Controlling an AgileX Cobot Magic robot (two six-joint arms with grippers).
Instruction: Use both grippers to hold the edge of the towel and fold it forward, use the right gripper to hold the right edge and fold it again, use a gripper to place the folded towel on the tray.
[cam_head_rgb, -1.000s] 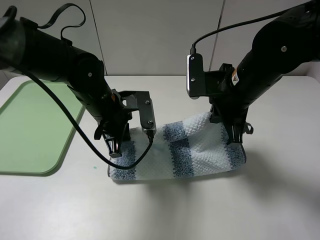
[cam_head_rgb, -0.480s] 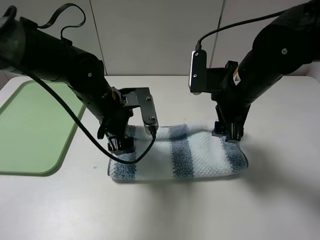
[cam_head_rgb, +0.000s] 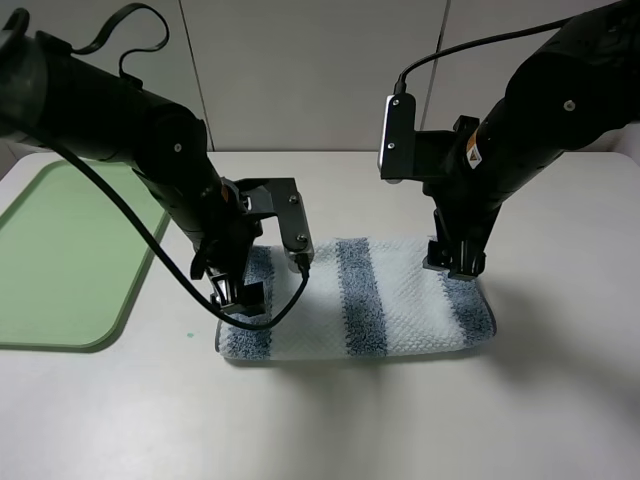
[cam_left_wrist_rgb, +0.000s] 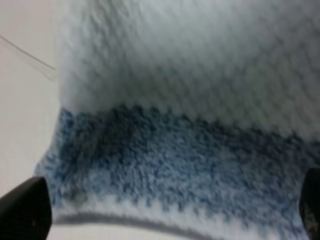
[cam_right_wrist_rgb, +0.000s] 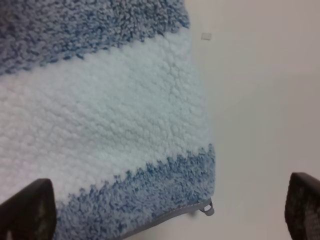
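Observation:
The towel (cam_head_rgb: 390, 300) lies flat on the white table, folded over on itself, with its blue-grey and white stripes facing up. My left gripper (cam_head_rgb: 238, 295) hangs over its left end, open, holding nothing. In the left wrist view the towel (cam_left_wrist_rgb: 175, 125) fills the picture, and one black fingertip (cam_left_wrist_rgb: 25, 207) shows at each lower corner. My right gripper (cam_head_rgb: 455, 262) stands open over the towel's far right part. The right wrist view shows the towel (cam_right_wrist_rgb: 100, 125), its grey-trimmed edge with a small corner loop (cam_right_wrist_rgb: 207, 209), and fingertips (cam_right_wrist_rgb: 27, 210) set wide apart. The light-green tray (cam_head_rgb: 60, 250) sits at the far left.
Black cables loop from the left arm's camera box (cam_head_rgb: 295, 225) down across the towel's left end. The right arm's camera box (cam_head_rgb: 393, 135) juts out toward the middle. Bare white table (cam_head_rgb: 350, 420) runs in front of the towel and to its right.
Both grippers have opened and let go of the towel's edge. The raised layer has dropped and now lies flat over the lower one. Both arms have stayed at about the same height.

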